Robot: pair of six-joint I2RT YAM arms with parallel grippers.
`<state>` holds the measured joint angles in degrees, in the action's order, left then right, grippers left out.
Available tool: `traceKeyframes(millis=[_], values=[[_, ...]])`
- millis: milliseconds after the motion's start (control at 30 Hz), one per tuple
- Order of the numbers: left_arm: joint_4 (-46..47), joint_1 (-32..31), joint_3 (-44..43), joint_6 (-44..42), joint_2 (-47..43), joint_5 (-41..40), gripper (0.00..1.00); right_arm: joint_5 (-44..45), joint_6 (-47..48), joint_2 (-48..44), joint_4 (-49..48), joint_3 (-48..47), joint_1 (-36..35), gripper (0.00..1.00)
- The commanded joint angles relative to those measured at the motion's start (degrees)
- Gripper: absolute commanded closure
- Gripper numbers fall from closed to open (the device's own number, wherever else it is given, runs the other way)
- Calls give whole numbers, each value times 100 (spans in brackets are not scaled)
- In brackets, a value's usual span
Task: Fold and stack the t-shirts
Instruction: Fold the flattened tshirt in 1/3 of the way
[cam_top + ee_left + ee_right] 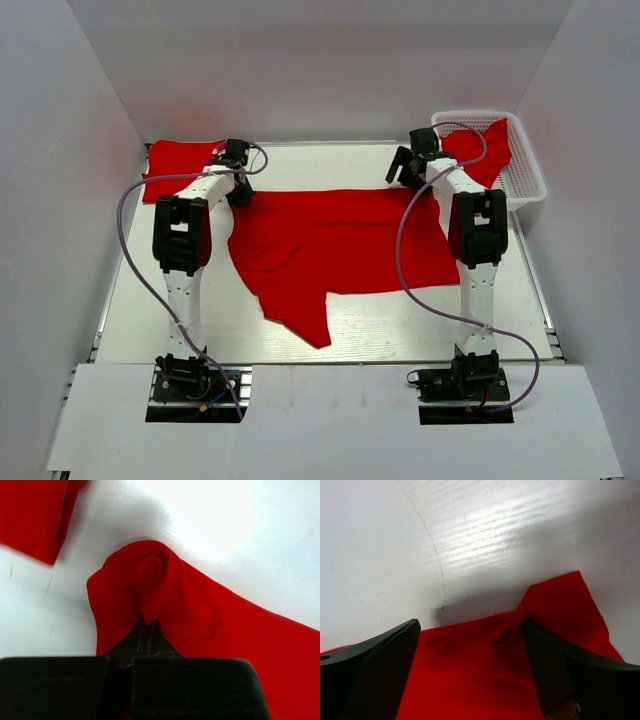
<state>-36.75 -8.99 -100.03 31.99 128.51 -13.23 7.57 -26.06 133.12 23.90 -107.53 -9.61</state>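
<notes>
A red t-shirt [330,245] lies spread across the middle of the table. My left gripper [240,190] is shut on its far left corner; the left wrist view shows the pinched cloth [155,590] bunched up over the closed tips [148,626]. My right gripper [408,175] is open over the shirt's far right corner [560,600], one finger [380,670] on each side and the right finger [555,665] touching the cloth. A folded red t-shirt [178,165] lies at the far left and shows in the left wrist view [30,515]. Another red shirt [482,150] hangs in the basket.
A white mesh basket [525,170] stands at the far right corner. White walls close the table on three sides. Each arm's cable loops beside it over the table.
</notes>
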Motion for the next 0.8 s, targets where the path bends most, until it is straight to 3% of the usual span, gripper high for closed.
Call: traceKeyframes(millis=[0,233,367,467,500,567,600,667,700,767], values=[[-437,108,-261,-78,726,-189,100,403,-284,460,150,-294,240,10],[-500,161,-1386,-429,1290,13,100,-168,250,663,-245,-542,266,10],[-62,161,-1502,-755,1291,435,100,-397,593,505,-544,-550,214,10],[159,161,-1554,-1027,1054,891,93,-511,804,303,-597,-603,196,10],[212,161,-1607,-1089,993,962,84,-555,909,137,-606,-612,205,10],[212,161,-1608,-1265,729,1068,76,-643,1120,4,-606,-629,144,10],[212,161,-1608,-1326,624,1069,64,-695,1278,-214,-588,-621,126,10],[212,100,-1608,-1484,229,1069,52,-696,1489,-452,-536,-603,30,10],[151,47,-1608,-1537,88,1069,27,-879,1664,-628,-483,-577,-15,10],[90,47,-1434,-1625,-237,1129,0,-889,1876,-926,-421,-385,-102,10]])
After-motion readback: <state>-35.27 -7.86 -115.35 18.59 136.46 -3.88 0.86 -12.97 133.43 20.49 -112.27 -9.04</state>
